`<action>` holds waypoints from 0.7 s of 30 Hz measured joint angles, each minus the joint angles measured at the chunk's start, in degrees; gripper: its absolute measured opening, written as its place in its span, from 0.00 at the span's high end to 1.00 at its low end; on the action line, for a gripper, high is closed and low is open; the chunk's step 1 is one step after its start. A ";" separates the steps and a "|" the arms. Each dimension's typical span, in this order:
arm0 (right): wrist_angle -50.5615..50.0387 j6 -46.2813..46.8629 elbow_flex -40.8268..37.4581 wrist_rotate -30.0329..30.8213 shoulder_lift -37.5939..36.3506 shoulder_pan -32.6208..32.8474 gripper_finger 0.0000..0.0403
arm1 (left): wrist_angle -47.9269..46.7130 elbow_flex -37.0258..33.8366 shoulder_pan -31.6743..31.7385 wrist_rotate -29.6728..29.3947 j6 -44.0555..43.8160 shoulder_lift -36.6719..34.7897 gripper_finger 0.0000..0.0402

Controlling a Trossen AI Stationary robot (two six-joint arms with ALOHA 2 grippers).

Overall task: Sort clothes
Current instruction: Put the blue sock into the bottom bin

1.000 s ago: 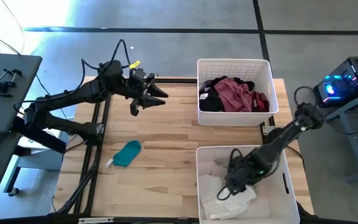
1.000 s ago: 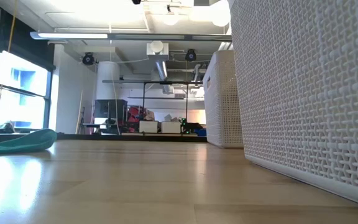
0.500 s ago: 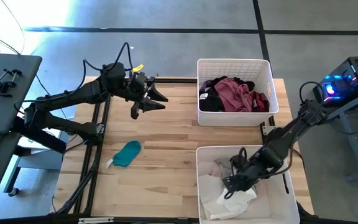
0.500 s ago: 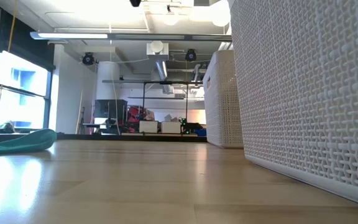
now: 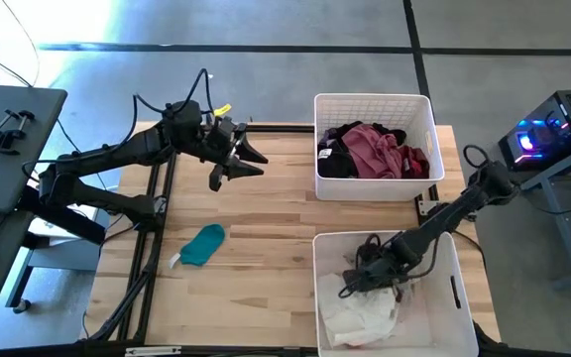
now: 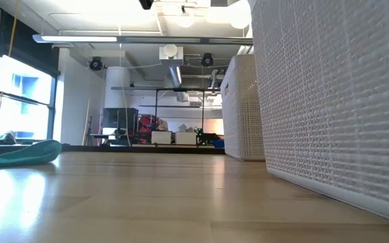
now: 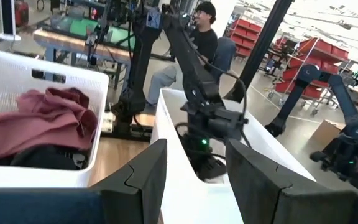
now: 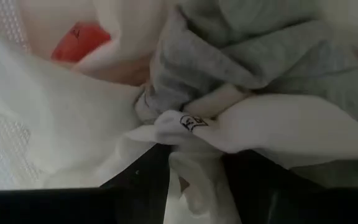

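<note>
A teal garment (image 5: pixel 203 244) (image 6: pixel 19 154) lies flat on the wooden table, left of the near white bin (image 5: pixel 454 260). That bin holds white and grey clothes (image 5: pixel 363 315). The far white bin (image 5: pixel 374 100) holds maroon and black clothes (image 5: pixel 375 151) (image 7: pixel 39 121). My right gripper (image 5: pixel 348 288) (image 8: pixel 194 162) is down inside the near bin. It points steeply down, its fingers standing apart in the pile. My left gripper (image 5: pixel 251 162) (image 7: pixel 194 149) hangs open above the table's far left part, holding nothing. My right gripper comes from above into the pile. A fold of white cloth (image 8: pixel 194 140) with a small printed mark fills the gap between its two fingers (image 8: pixel 145 174). The fingers stand apart, and I cannot tell if the fold is pinched. The cloth rests on the other clothes.
Grey cloth (image 8: pixel 260 56) and a red patch (image 8: pixel 73 42) lie just beyond the white fold. Bare wood (image 5: pixel 266 228) spreads between the teal garment and the bins. A person (image 7: pixel 205 31) sits beyond the table, behind the right arm.
My right gripper has dropped into the near bin, gone a little toward the table's left edge, and turned. The white clothes under it have bunched up. My left gripper has kept its place.
</note>
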 joint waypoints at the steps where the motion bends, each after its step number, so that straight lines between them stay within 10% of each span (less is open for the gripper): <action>1: 0.26 -0.23 -1.19 0.20 -0.06 -0.46 0.66 | -0.58 0.00 0.00 0.00 -0.01 0.00 0.62; 8: -7.23 -9.78 1.02 -2.82 -2.95 -3.76 0.66 | -9.68 -0.04 0.00 -0.02 0.04 -3.55 0.62; 21: -33.13 -16.18 30.36 22.23 -7.41 -0.51 0.66 | -52.63 -8.66 -2.47 -16.46 -4.90 -7.06 0.62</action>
